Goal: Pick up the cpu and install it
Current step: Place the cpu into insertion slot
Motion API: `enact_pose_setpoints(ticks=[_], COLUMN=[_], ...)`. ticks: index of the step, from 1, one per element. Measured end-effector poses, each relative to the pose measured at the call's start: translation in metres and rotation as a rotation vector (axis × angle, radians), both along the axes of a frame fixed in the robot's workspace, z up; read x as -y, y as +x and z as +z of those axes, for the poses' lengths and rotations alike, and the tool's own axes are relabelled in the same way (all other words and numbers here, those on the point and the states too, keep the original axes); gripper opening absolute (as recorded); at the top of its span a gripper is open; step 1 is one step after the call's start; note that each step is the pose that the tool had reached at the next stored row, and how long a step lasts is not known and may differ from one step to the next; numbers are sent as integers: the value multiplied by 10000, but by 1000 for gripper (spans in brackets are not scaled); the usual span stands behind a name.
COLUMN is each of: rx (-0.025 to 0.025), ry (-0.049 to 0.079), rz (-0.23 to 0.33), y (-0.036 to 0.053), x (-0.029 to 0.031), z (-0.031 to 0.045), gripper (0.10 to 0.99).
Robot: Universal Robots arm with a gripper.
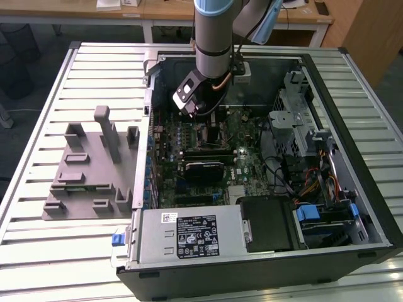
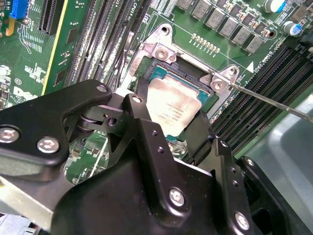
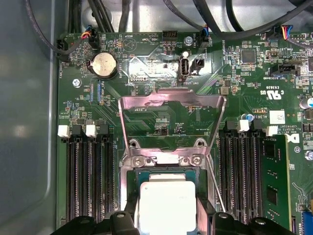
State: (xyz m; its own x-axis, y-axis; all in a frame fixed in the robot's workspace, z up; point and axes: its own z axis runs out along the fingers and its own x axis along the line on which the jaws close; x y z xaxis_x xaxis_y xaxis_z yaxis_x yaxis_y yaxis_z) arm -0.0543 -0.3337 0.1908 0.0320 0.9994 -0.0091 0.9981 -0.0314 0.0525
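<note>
The tool (image 2: 172, 111) is closed on the cpu (image 2: 172, 100), with its two black fingers (image 2: 141, 105) pressed against opposite edges of the chip. The cpu lies silvery top up, directly over the open socket (image 2: 161, 73); I cannot tell whether it is fully seated.

In the first wrist view the cpu (image 3: 166, 200) shows pale between the fingers. The socket's load plate (image 3: 172, 100) stands raised, and a thin lever (image 3: 215, 188) runs beside it. Memory slots (image 3: 88, 181) flank the socket on the green motherboard (image 3: 244, 88).

In the exterior view the arm (image 1: 214, 38) reaches down into the open computer case (image 1: 252, 277). The case lies on the slatted tabletop (image 1: 38, 126). A grey tray (image 1: 82, 182) with upright pegs sits just beside the case, on the exterior view's left.
</note>
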Motion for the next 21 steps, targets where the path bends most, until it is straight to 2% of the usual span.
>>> enact_pose_setpoints(ticks=[14, 15, 19, 21], rx=[2, 2, -2, 0], ry=[3, 2, -3, -2], rz=[-1, -1, 0, -1], y=[-8, -9, -9, -9], x=[0, 0, 0, 0], z=[-1, -1, 3, 29], gripper=[553, 620, 620, 620])
